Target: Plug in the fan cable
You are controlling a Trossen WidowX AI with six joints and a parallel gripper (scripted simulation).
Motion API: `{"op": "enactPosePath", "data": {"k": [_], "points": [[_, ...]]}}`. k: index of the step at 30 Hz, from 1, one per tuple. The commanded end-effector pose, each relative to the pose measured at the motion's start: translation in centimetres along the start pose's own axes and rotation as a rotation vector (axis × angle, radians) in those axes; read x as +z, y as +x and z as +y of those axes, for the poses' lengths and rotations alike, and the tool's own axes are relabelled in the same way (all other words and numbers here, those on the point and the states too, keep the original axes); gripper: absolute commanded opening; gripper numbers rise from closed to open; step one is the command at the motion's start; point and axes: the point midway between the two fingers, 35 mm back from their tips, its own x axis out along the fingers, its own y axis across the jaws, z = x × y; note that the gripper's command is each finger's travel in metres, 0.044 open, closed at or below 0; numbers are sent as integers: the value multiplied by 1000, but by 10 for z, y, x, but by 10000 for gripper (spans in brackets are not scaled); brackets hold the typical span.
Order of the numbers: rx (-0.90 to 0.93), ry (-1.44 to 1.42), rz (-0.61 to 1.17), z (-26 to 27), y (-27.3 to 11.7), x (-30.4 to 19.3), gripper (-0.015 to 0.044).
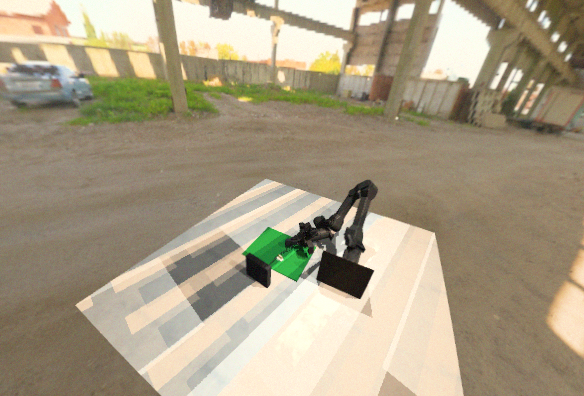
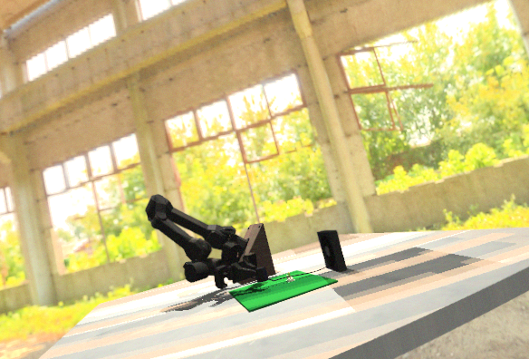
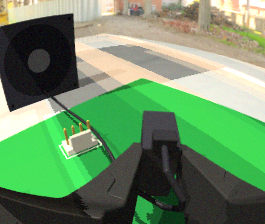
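Observation:
My gripper (image 1: 290, 243) (image 2: 262, 275) (image 3: 157, 151) is shut on the black plug (image 3: 159, 126), which sticks out beyond the fingertips in the wrist view. It is over the green board (image 1: 295, 271) (image 2: 274, 298) (image 3: 223, 130). The white four-pin header (image 1: 279, 258) (image 2: 290, 278) (image 3: 81, 141) stands on the board, left of the plug in the wrist view, its four pins bare. Plug and header are apart. The thin black cable (image 3: 65, 107) runs from the fan (image 1: 258, 270) (image 2: 333, 250) (image 3: 38, 60) past the header to the plug. The plug's underside is hidden.
The square black fan stands upright at the board's edge, near the header. A large dark upright panel (image 1: 345, 275) (image 2: 262, 249) stands beside the arm and board. The cable lies close behind and beside the header. The board rests on a striped table (image 1: 296, 325) (image 2: 386, 308).

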Motion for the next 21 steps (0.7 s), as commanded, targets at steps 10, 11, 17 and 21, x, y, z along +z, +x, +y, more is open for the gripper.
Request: {"op": "enactPosePath", "data": {"k": [10, 11, 17, 21], "points": [[-1, -5, -8, -1, 2, -10, 0], [-1, -5, -8, -1, 3, -11, 0], [-1, -5, -8, -1, 4, -16, 0], [-1, -5, -8, -1, 4, -19, 0]]}}
